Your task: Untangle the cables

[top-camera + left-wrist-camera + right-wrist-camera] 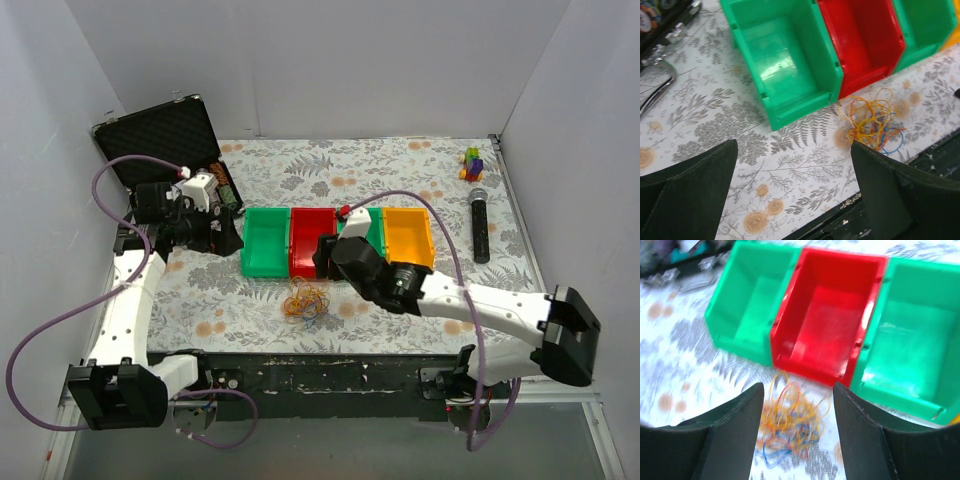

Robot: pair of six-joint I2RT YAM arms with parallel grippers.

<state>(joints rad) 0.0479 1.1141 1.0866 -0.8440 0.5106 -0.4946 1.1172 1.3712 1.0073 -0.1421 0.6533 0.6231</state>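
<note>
Your cables [306,300] lie in one loose clump on the flowered bench [390,160], just in front of the red bin [310,240] and close to the bench's near edge. Most of the loops are orange and yellow, with a few blue and red ones toward the near side. The clump does not touch the bin.

Your right hand [328,255] is over the front of the red bin, just behind the clump. In the right wrist view the right hand [797,390] is partly open, with nothing between its two dark fingers. The cables [790,422] show through that gap, lying on the bench. That view is blurred, but the hand is well above the bench.

Your left hand [215,235] is at the left side of the bench. It is beside the open black case [160,135] and left of the green bin [265,245], well apart from the clump. In its own view the left hand [794,150] is spread and also pinches nothing, and the cables [872,125] lie off to the right of it.

A second green bin [375,230] and an orange bin [410,235] complete the row. A microphone [480,225] lies to the right of them, and some toy blocks [472,162] stand in the far right corner.
</note>
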